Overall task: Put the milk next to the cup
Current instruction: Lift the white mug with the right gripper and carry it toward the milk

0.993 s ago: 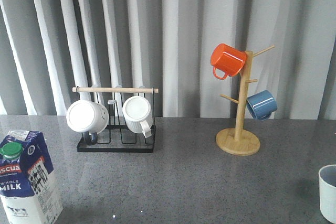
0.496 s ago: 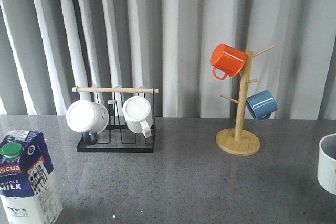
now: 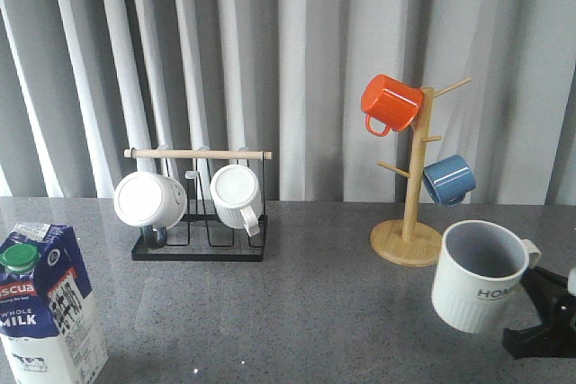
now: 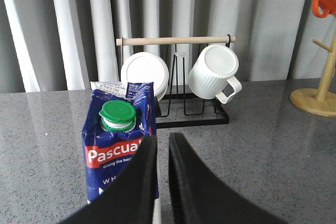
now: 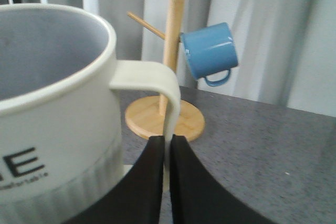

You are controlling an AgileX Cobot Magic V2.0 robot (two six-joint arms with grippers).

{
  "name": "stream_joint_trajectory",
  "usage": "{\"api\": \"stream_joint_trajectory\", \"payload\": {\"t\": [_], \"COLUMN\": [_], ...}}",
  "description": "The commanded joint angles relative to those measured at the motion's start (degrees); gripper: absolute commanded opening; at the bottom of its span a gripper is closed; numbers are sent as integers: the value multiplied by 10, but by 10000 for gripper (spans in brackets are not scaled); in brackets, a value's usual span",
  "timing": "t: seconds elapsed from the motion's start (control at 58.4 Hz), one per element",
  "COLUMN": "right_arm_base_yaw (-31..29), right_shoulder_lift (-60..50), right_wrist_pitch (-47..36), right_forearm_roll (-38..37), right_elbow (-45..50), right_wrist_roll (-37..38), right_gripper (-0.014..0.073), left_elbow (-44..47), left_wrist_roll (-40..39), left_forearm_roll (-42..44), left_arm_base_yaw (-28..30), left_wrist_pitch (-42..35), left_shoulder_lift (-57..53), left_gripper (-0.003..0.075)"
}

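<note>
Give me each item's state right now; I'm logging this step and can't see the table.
milk carton: upright, green cap on, not gripped
HOME mug: tilted, held by its handle, empty inside
right gripper: shut on the HOME mug's handle
left gripper: nearly closed, holding nothing, by the carton
two white mugs: hanging on the black rack
orange mug: hung on the wooden tree
blue mug: hung on the wooden tree

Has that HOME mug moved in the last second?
Yes. The cup has come in from the table's right edge, leftward and up, now near the wooden mug tree.
</note>
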Motion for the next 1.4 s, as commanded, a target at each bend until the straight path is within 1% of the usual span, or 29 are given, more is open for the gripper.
{"api": "stream_joint_trajectory", "payload": {"t": [0.0, 0.051, 0.24, 0.308, 0.394, 0.496, 0.599, 0.702, 0.804, 0.959, 1.027, 1.198, 1.386], "right_arm_base_yaw": [48, 80, 184, 208, 230, 252, 283, 317, 348, 380, 387, 390, 390], "right_shoulder_lift": [-14, -8, 18, 31, 47, 70, 96, 118, 142, 170, 178, 193, 213], "right_wrist_pitch": [-36, -23, 51, 67, 76, 65, 53, 25, -2, -5, -15, -8, 6], "right_forearm_roll": [88, 126, 213, 250, 323, 394, 464, 544, 597, 648, 661, 685, 683], "right_elbow": [-16, -24, -86, -107, -123, -123, -123, -123, -129, -150, -154, -155, -155], "right_wrist_roll": [-30, -57, -105, -130, -155, -195, -255, -292, -319, -350, -351, -354, -370], "right_gripper": [-4, -4, -4, -4, -4, -4, -4, -4, -4, -4, -4, -4, -4], "left_elbow": [-18, -18, -18, -18, -18, -18, -18, -18, -18, -18, -18, -18, -18], "left_wrist_roll": [-5, -5, -5, -5, -5, -5, -5, -5, -5, -5, -5, -5, -5], "left_forearm_roll": [-5, -4, -4, -4, -4, -4, -4, -4, -4, -4, -4, -4, -4], "left_arm_base_yaw": [-3, -3, -3, -3, -3, -3, -3, -3, -3, -3, -3, -3, -3], "left_wrist_pitch": [-42, -42, -33, -29, -28, -27, -27, -27, -27, -27, -27, -22, -18], "left_shoulder_lift": [-1, -1, -1, -1, -1, -1, -1, -1, -1, -1, -1, -1, -1], "left_gripper": [69, 71, 75, 76, 76, 78, 78, 78, 78, 78, 78, 79, 83]}}
